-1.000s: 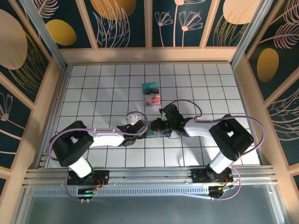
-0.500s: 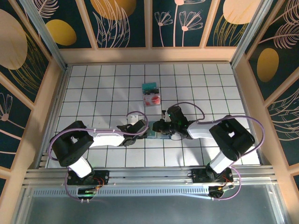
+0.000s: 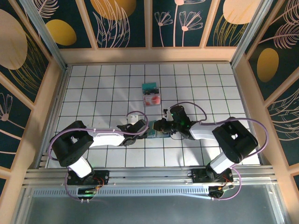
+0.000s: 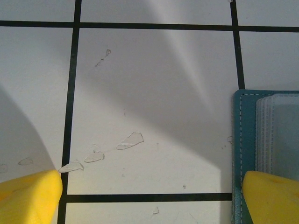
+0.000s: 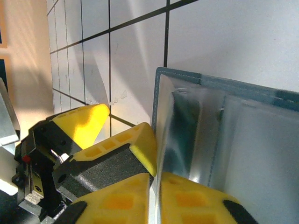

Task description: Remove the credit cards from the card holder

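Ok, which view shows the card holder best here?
Right wrist: the card holder sits open up close, its edge pinched in the right pincer. Left wrist catches its stitched corner; top external, a mostly covered sliver.

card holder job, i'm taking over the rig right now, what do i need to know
Hands: the left hand is open, with one finger over the corner of the card holder. The right hand is shut on a flap of it.
Cards: the teal card and the whitish-pink card lie next to each other on the table, beyond both hands.
Done: both cards are out.
Left: probably just check the pockets, since I cannot tell if they are empty, then let go.
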`<state>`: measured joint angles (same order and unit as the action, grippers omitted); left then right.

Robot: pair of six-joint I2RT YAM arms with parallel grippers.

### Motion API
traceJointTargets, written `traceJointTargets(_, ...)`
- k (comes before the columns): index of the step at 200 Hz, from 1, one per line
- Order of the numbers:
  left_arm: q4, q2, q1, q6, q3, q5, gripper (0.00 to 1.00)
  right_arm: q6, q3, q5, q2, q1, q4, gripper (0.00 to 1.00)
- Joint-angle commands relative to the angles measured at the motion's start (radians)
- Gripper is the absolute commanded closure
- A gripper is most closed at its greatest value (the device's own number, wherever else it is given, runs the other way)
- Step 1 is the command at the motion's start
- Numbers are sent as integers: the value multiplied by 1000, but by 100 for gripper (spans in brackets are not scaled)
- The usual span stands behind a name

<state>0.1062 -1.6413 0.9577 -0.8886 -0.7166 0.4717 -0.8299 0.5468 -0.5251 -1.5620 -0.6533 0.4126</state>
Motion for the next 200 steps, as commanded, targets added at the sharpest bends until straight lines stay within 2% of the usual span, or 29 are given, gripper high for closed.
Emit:
traceJointTargets(1,104,-28,-1,0,2,-34,1,5,-8,-5,41,17,2,91)
traceJointTargets(111,130,5,0,1,-11,-23,2,145,35,159,160,68,-289,97)
traceJointTargets(178,82,205,-10,33,-51,-25,1,186,24,214,312,95,-321,99)
traceJointTargets(200,-21,290,-45,67,-33,-96,1,185,18,210,367,100,-294,100)
